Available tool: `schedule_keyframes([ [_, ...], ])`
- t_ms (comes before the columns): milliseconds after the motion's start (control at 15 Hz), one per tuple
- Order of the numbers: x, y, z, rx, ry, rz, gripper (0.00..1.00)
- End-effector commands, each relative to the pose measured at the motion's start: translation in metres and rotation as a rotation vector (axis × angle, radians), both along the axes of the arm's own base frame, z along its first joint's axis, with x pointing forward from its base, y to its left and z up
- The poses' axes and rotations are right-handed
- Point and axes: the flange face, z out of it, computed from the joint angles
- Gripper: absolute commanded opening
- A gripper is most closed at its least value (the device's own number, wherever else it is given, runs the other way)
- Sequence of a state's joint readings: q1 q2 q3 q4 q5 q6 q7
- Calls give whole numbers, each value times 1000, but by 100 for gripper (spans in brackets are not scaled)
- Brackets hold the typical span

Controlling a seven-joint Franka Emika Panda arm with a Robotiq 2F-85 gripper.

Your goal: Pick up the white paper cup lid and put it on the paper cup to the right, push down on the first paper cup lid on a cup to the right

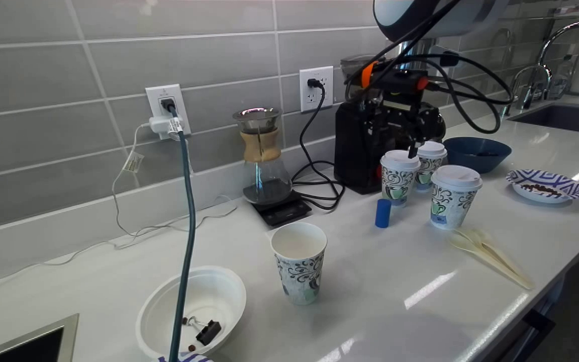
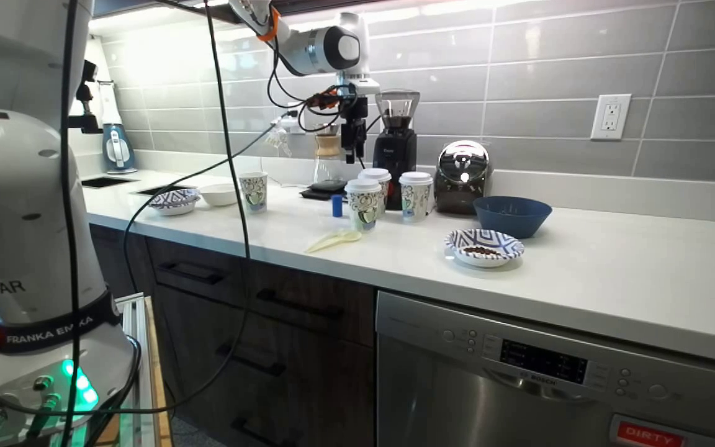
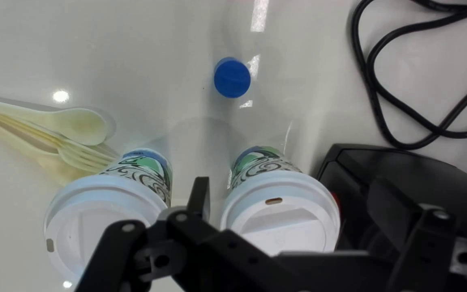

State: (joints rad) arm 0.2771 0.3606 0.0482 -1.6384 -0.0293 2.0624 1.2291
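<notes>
Three paper cups with a blue-teal print wear white lids; no loose lid shows. One lidded cup (image 1: 397, 185) stands beside the grinder, and its white lid (image 3: 282, 227) lies between my fingers in the wrist view. A second lidded cup (image 1: 453, 203) stands nearer the counter's front edge. The third (image 2: 416, 197) stands near the dark blue bowl. An uncovered paper cup (image 1: 299, 271) stands apart, upright. My gripper (image 3: 296, 202) is open and empty, fingers wide apart, above the lidded cups; it also shows in an exterior view (image 2: 353, 155).
A black grinder (image 2: 396, 152) stands right behind the cups. A blue cylinder (image 3: 232, 79) and pale spoons and forks (image 3: 67, 134) lie close by. A dark blue bowl (image 2: 511, 217), a patterned bowl (image 2: 485, 248), a white bowl (image 1: 219, 286) and a glass coffee maker (image 1: 267, 176) stand around.
</notes>
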Motion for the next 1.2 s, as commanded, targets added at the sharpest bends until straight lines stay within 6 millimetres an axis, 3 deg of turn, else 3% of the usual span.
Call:
schedule_keyframes([
  [0, 1, -1, 1, 0, 1, -1, 100],
  [600, 38, -27, 7, -59, -33, 93, 100],
  [733, 43, -27, 4, -54, -26, 109, 90],
  [800, 44, -27, 3, -56, -21, 114, 77],
  [867, 46, -27, 1, -60, -17, 119, 71],
  [1000, 47, -27, -1, -58, -6, 127, 65],
  [1133, 49, -29, -3, -61, -1, 124, 66],
])
